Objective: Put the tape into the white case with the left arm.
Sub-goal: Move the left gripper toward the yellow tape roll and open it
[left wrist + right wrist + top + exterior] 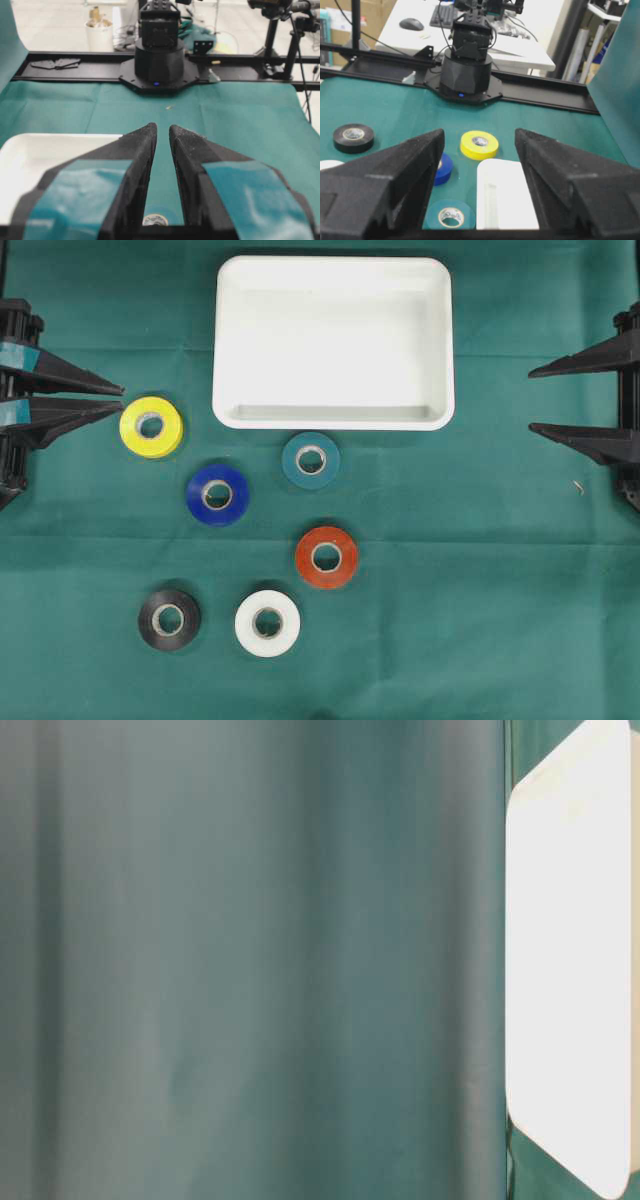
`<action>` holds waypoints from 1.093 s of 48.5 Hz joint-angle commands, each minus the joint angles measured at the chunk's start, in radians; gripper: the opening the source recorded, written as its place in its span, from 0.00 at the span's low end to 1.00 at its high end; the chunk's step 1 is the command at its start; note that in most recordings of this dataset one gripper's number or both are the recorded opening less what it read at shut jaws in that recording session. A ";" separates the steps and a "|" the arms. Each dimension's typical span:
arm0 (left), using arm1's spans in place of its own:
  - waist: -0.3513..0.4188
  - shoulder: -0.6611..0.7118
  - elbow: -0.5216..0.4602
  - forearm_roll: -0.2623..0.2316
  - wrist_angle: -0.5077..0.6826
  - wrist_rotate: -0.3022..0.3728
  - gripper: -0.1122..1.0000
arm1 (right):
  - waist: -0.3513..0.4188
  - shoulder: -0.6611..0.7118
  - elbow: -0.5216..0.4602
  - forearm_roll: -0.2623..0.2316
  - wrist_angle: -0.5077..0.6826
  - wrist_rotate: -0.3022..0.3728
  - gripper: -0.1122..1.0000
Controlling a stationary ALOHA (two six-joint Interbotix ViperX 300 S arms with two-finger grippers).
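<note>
Six tape rolls [216, 494] unlabelled; left pincer [121, 401] together, right pincer [530, 399] apart

Worktop's got a matt green cloth [480, 590], the white case [333, 412] looks like smooth plastic, gripper fingers [395, 170] rough, grainy black.

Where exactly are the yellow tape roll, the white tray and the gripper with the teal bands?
yellow tape roll [151, 426]: overhead view, on its flat top face.
white tray [333, 341]: overhead view, on its bare floor.
teal-banded gripper [121, 400]: overhead view, midway between its two nearly closed tips.
</note>
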 commanded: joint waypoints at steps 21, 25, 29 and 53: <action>-0.020 0.009 -0.006 -0.023 -0.023 -0.031 0.11 | -0.014 -0.005 0.064 -0.003 0.000 0.008 0.02; -0.020 0.008 -0.005 -0.023 -0.021 -0.032 0.11 | -0.015 -0.021 0.077 -0.003 0.000 0.009 0.02; -0.021 0.011 -0.003 -0.023 -0.020 -0.031 0.12 | -0.015 -0.040 0.086 -0.003 0.000 0.009 0.02; -0.020 -0.002 0.012 -0.023 0.021 -0.020 0.95 | -0.015 -0.075 0.117 -0.003 0.000 0.009 0.02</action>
